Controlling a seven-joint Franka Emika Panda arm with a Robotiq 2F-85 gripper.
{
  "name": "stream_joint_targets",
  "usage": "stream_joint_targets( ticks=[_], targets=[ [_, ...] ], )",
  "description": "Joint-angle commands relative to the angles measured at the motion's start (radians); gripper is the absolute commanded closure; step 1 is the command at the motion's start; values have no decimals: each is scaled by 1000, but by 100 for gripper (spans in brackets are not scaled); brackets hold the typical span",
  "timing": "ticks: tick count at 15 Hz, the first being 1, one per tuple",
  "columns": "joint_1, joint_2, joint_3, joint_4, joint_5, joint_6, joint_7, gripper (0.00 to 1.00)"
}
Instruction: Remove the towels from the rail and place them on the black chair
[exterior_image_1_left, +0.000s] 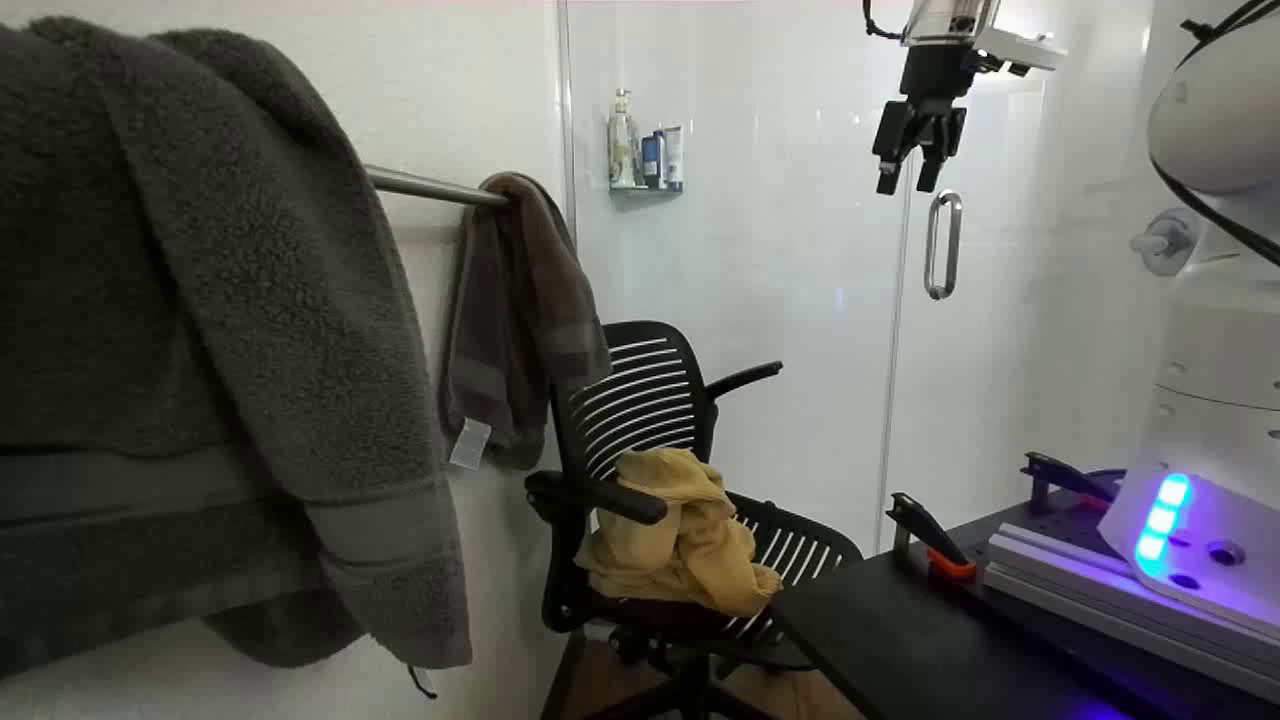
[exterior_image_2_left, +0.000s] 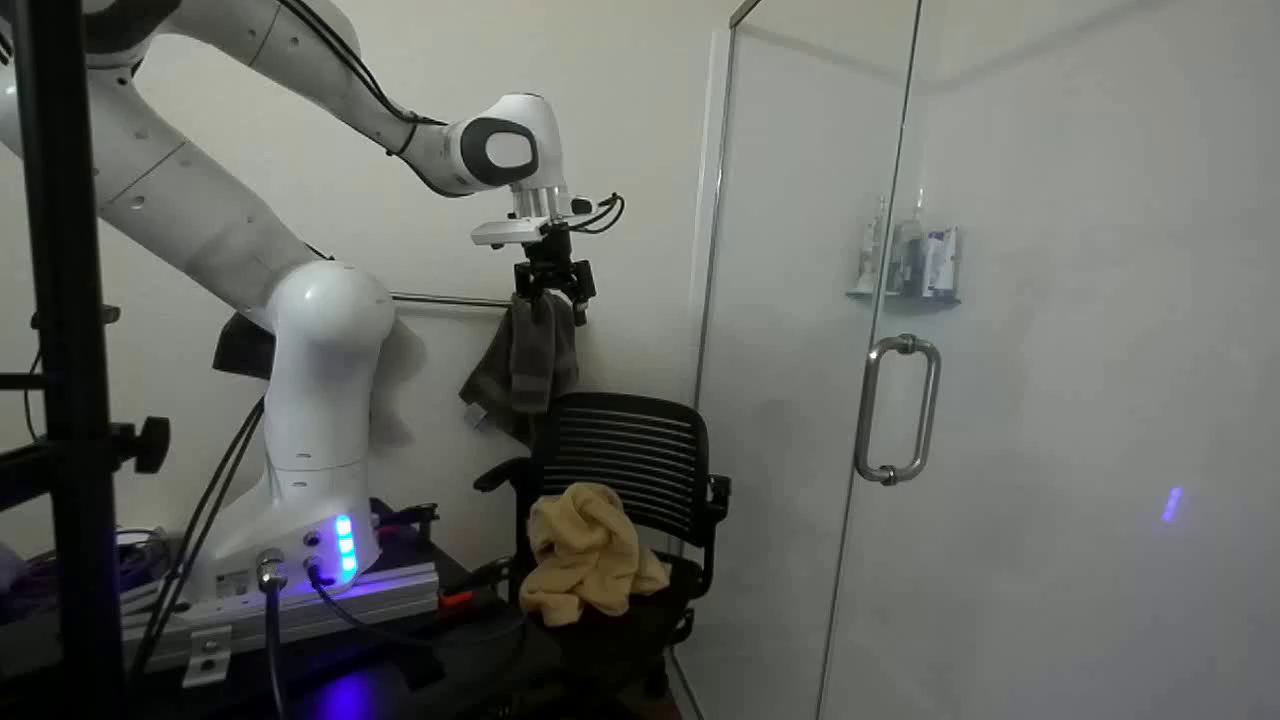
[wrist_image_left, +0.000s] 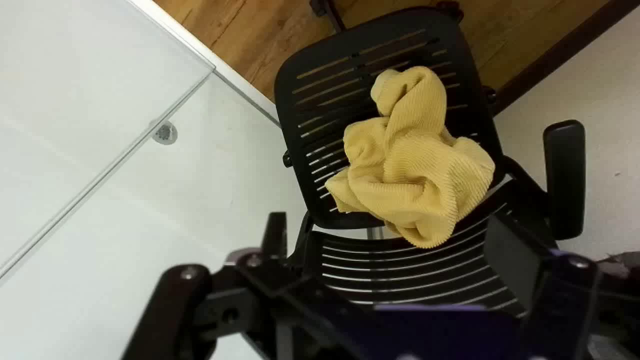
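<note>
"What's the gripper (exterior_image_1_left: 908, 185) holding?"

"Nothing: it's spread wide, I'd guess to be ready for a towel."

"And the yellow towel (wrist_image_left: 415, 160)?"

"Lower than the gripper, heaped on the black chair (wrist_image_left: 320, 56), which probably stands there to catch whatever is released. The loose heap suggests folding doesn't matter."

"What's left?"

"Off to the gripper's side, well apart, a small towel (exterior_image_1_left: 535, 310) and a large gray towel (exterior_image_1_left: 280, 330) hang on the rail (exterior_image_1_left: 430, 186) in an exterior view. Both are draped over it, so their own weight should hold them until lifted."
</note>
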Motion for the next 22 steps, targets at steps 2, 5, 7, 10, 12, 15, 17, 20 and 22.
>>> stream_joint_targets(
  ticks=[2,5,7,10,12,15,17,20,22],
  targets=[
    [10,40,3,11,20,54,24,0],
    [6,176,3,93,22,311,60,0],
    [-13,280,-2,163,-17,500,37,0],
    [-18,440,-35,294,27,743,70,0],
    [9,531,-77,408,95,813,88,0],
    [-7,516,-73,400,104,858,79,0],
    [7,583,-107,464,111,917,79,0],
    [11,605,-112,480,112,926,79,0],
    [13,605,-112,481,112,927,79,0]
  ],
)
